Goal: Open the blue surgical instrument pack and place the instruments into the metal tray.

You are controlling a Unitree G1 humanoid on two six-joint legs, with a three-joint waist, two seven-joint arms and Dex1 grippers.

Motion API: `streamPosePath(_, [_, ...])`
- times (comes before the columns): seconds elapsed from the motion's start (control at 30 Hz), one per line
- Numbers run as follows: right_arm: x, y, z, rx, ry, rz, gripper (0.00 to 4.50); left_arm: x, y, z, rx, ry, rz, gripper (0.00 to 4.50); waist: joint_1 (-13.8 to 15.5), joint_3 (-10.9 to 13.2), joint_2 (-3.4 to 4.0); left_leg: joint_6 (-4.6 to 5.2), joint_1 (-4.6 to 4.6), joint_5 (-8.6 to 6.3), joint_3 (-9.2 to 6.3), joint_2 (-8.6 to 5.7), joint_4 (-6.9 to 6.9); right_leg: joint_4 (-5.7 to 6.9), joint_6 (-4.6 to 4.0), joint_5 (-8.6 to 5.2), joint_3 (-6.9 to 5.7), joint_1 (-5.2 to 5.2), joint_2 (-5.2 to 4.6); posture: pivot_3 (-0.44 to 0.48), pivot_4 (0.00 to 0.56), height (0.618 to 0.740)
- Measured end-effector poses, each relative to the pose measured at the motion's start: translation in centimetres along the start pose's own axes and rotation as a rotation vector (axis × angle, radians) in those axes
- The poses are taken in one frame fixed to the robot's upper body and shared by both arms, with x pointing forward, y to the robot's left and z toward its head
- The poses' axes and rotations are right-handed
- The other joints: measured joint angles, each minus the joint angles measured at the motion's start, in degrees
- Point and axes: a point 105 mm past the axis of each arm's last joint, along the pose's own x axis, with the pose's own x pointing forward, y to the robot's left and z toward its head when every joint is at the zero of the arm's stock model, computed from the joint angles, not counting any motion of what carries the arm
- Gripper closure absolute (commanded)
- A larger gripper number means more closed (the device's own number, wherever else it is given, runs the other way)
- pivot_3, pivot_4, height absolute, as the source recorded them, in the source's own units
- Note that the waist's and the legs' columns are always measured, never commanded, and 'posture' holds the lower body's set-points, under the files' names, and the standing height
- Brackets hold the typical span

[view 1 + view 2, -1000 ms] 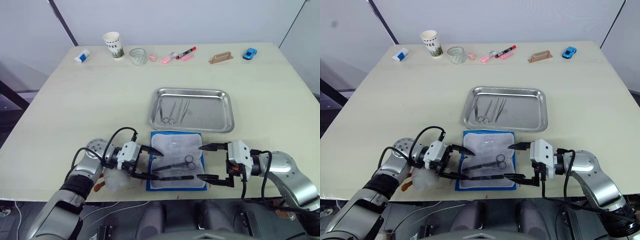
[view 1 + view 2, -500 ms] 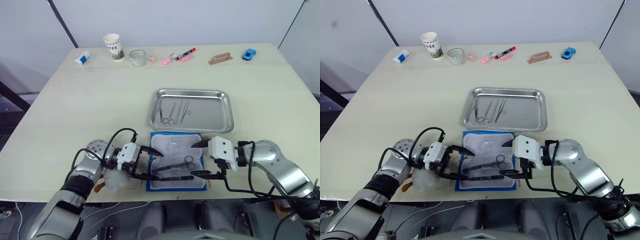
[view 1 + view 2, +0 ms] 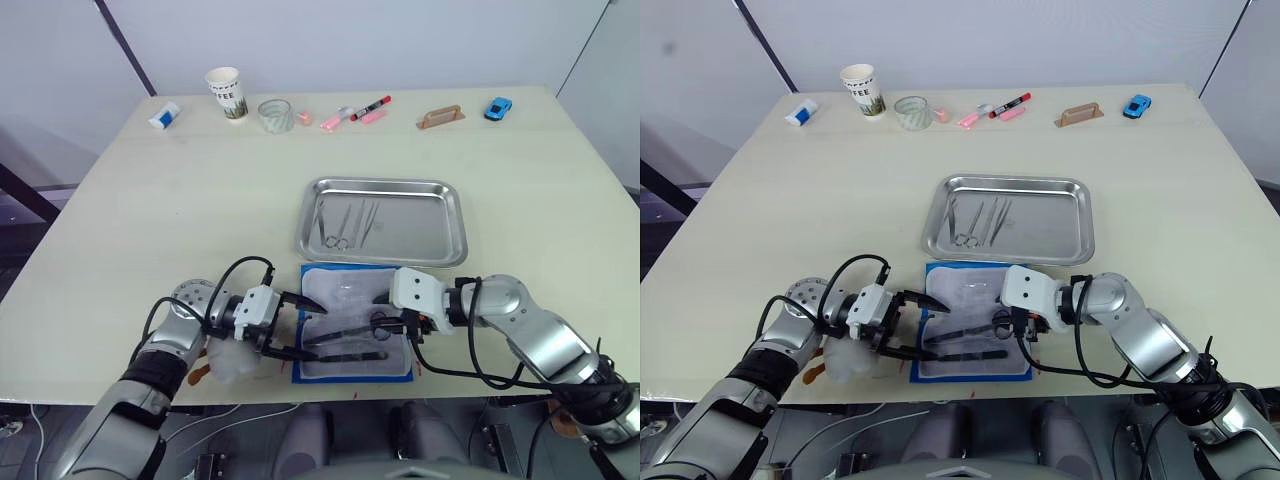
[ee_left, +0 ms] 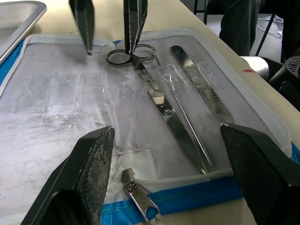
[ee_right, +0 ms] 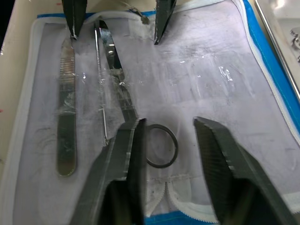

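1. Because the blue surgical instrument pack [image 3: 355, 322] is lying unzipped and flat at the tabletop's [image 3: 180, 200] near edge, just in front of the metal tray [image 3: 384, 220], its remaining scissors [image 4: 157, 96] and scalpel handle [image 4: 199, 84] are lying exposed.
2. The right gripper [image 5: 163, 140] is hanging released, jaws straddling the scissors' ring handle [image 5: 161, 151], probably lining up a pinch.
3. The left gripper [image 3: 296, 323], spread wide, is sitting at the pack's left edge, perhaps steadying it.
4. Several instruments [image 3: 345, 222] are lying in the tray's left half; its right half is offering room.
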Motion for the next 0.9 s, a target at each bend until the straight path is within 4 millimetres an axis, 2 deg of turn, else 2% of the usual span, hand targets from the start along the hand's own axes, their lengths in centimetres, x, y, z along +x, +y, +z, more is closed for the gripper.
streamPosePath(0.37, [1.0,1.3,0.1,-0.034,0.019,0.057,2.4,0.0,0.0,0.0,0.001,0.005,-0.005,0.67,-0.1,0.0,-0.01,0.0,0.01,0.0,-0.02,0.0,0.0,0.01,0.0,0.0,0.0,0.0,0.01,0.0,0.15,0.74])
streamPosePath(0.57, [1.3,1.2,-0.1,-0.085,0.066,0.056,2.4,0.0,0.0,0.0,0.001,0.006,-0.007,0.67,-0.1,0.0,-0.01,0.0,0.01,0.0,-0.02,0.0,0.0,0.0,0.0,0.0,-0.01,0.0,0.01,0.0,0.15,0.74])
streamPosePath(0.9, [1.5,1.2,0.0,-0.063,0.138,0.077,2.4,0.0,0.0,-0.1,0.0,0.006,-0.006,0.67,-0.1,-0.3,-0.06,0.0,0.01,0.0,-0.03,0.0,0.0,0.0,-0.01,-0.01,-0.01,0.0,0.01,0.0,0.15,0.74])
